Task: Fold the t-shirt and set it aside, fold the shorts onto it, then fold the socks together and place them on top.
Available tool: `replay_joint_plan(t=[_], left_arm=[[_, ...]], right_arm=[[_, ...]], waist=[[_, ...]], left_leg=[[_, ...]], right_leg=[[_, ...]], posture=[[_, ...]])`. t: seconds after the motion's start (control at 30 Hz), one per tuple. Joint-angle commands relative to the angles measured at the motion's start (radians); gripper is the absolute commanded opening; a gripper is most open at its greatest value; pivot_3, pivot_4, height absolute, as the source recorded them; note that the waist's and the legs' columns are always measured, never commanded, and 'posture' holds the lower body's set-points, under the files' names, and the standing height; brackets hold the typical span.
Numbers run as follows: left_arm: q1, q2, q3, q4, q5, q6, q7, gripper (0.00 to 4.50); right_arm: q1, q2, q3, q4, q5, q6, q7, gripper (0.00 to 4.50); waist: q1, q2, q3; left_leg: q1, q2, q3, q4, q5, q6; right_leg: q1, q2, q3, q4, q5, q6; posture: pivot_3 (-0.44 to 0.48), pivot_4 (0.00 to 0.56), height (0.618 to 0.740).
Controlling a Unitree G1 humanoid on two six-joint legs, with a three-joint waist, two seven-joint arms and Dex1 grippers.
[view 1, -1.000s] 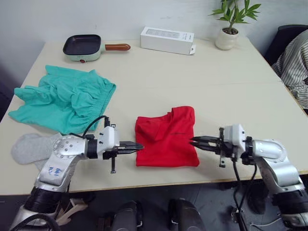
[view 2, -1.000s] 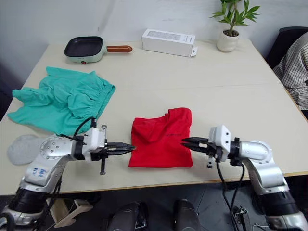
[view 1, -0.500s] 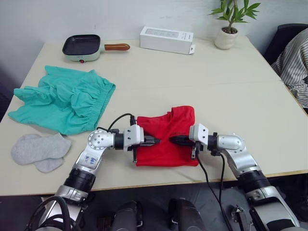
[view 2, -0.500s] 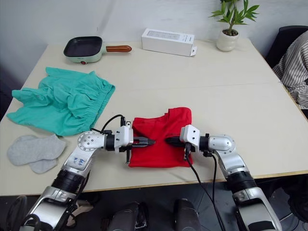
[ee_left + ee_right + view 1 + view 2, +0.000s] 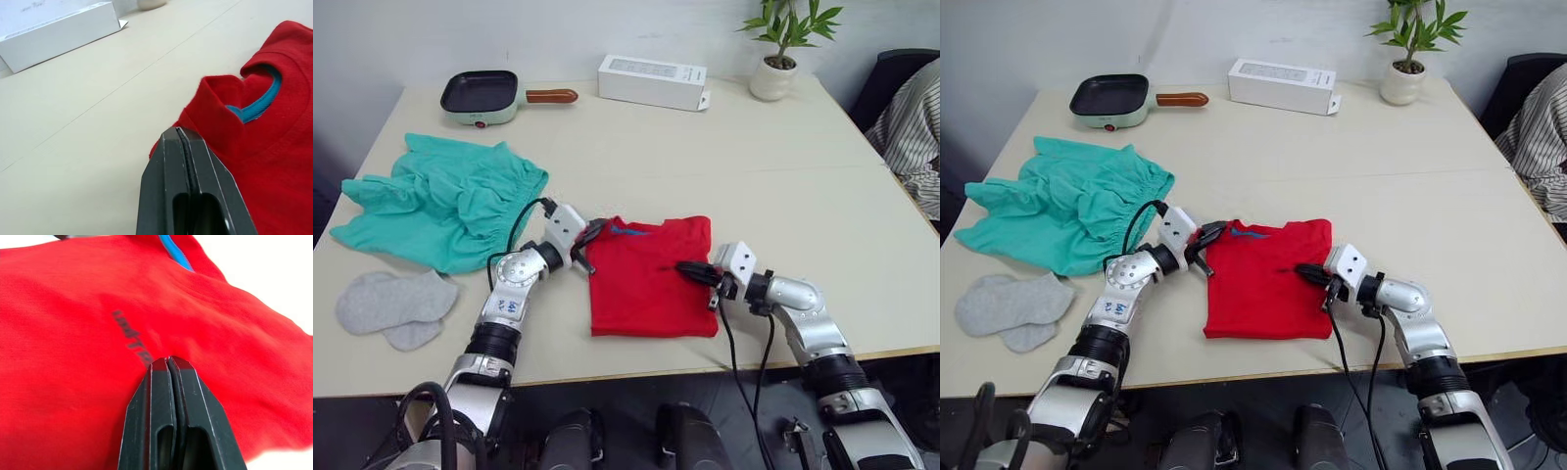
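The red t-shirt lies folded near the table's front edge, its blue neck label showing at the far edge. My left gripper is shut, its tips resting on the shirt's far left corner by the collar. My right gripper is also shut, its tips pressed onto the shirt beside the dark chest print. No cloth shows between either pair of fingers. The teal shorts lie crumpled at the left. The grey socks lie flat near the front left edge.
At the back of the table stand a small pan, a white box and a potted plant. A person in a striped top sits at the right edge.
My left gripper has swept from the shirt's middle to its far left corner, and the collar with its blue label now shows there. My right gripper has drawn back slightly to the right.
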Motion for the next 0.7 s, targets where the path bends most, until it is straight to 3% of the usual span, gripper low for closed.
replay_joint_plan(t=[0.03, 0.1, 0.27, 0.5, 0.7], left_arm=[[0.023, 0.018, 0.021, -0.133, -0.129, 0.028, -0.159, 0.0], [0.043, 0.028, 0.006, -0.208, -0.182, 0.063, -0.252, 0.0], [0.077, 0.02, -0.078, -0.264, -0.122, 0.038, -0.304, 0.0], [0.107, -0.022, -0.108, -0.253, -0.035, -0.005, -0.202, 0.0], [0.077, -0.021, -0.063, -0.081, 0.055, 0.152, 0.014, 0.0]], right_arm=[[-0.021, 0.015, -0.011, -0.152, 0.075, 0.099, 0.013, 0.06], [-0.037, 0.029, 0.015, -0.187, 0.064, 0.122, 0.011, 0.06], [-0.079, 0.073, 0.093, -0.106, -0.057, 0.07, -0.03, 0.06], [-0.148, 0.108, 0.071, 0.13, -0.144, -0.054, -0.158, 0.06], [-0.181, 0.12, -0.021, 0.25, -0.117, -0.017, -0.278, 0.06]], waist=[[-0.002, 0.0, 0.0], [-0.003, 0.0, 0.0], [-0.001, 0.0, 0.0], [-0.002, 0.0, 0.0], [-0.001, -0.001, -0.001]], left_leg=[[0.0, 0.0, 0.0, 0.0, 0.0, 0.0], [-0.001, 0.001, 0.001, -0.001, 0.0, -0.001], [0.0, 0.002, 0.001, -0.001, 0.001, -0.002], [-0.001, -0.002, 0.001, -0.001, 0.001, 0.0], [0.0, -0.001, 0.001, -0.002, 0.001, 0.0]], right_leg=[[-0.001, 0.0, 0.0, 0.0, 0.0, 0.0], [-0.001, 0.001, 0.001, 0.0, 0.0, 0.0], [-0.001, 0.003, 0.001, 0.0, 0.0, 0.0], [-0.001, 0.001, 0.001, 0.0, 0.0, 0.0], [-0.001, 0.001, 0.001, 0.0, 0.0, 0.0]], posture=[[0.0, 0.15, 0.74], [0.0, 0.15, 0.74], [0.0, 0.15, 0.74], [0.0, 0.15, 0.74], [0.0, 0.15, 0.74]])
